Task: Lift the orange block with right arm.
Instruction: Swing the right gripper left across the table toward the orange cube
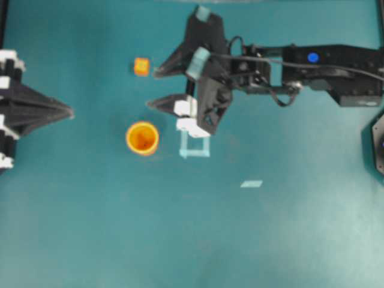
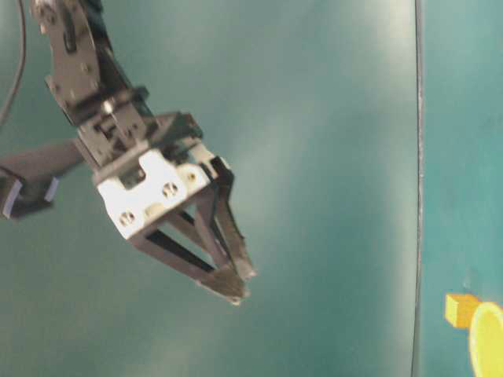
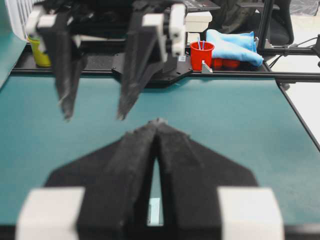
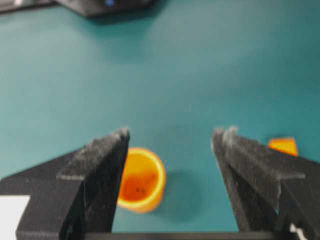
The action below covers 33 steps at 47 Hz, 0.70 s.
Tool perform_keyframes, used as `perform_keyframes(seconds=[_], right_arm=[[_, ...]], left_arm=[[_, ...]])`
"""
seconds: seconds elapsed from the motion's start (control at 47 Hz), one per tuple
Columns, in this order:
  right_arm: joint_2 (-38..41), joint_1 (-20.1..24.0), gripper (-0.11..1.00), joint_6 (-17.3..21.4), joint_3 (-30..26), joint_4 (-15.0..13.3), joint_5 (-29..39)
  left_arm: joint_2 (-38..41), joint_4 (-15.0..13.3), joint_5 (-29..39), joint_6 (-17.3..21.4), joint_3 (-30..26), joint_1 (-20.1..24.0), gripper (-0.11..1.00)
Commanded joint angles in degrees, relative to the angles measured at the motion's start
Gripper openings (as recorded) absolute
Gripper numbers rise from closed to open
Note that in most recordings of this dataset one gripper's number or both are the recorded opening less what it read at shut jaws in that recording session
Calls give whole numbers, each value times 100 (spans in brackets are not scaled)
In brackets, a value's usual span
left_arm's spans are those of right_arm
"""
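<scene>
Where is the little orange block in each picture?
Overhead view: the orange block sits upper left of middle, above the yellow cup.
Table-level view: at the lower right edge, touching the cup's outline.
Left wrist view: not in it.
Right wrist view: at the right, partly behind a gripper finger; the cup is lower left.
Shared landmark: the yellow cup beside the block.

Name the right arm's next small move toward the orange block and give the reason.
Probably shift the open right gripper sideways until the orange block sits between its fingers, then descend. In the wrist view the block lies outside the gap, past one finger, while the yellow cup sits nearer the middle.
</scene>
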Motion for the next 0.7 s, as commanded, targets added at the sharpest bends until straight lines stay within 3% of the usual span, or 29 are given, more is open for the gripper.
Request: perform_keyframes(seconds=[0.0,0.298,0.489,0.681], right_arm=[[26,-88,66,149,-272,9,176],[281,-237,66,387,-360,-26,439],[281,-290,66,387,-360,-378,360],[290,-176,66,422,-396,-360,211]], left_arm=[[53,18,-44,18,-176,-18,0],[53,18,-35,26,-176,-18,0],[53,18,-26,26,-176,-18,0],[53,18,-26,26,-176,-18,0]])
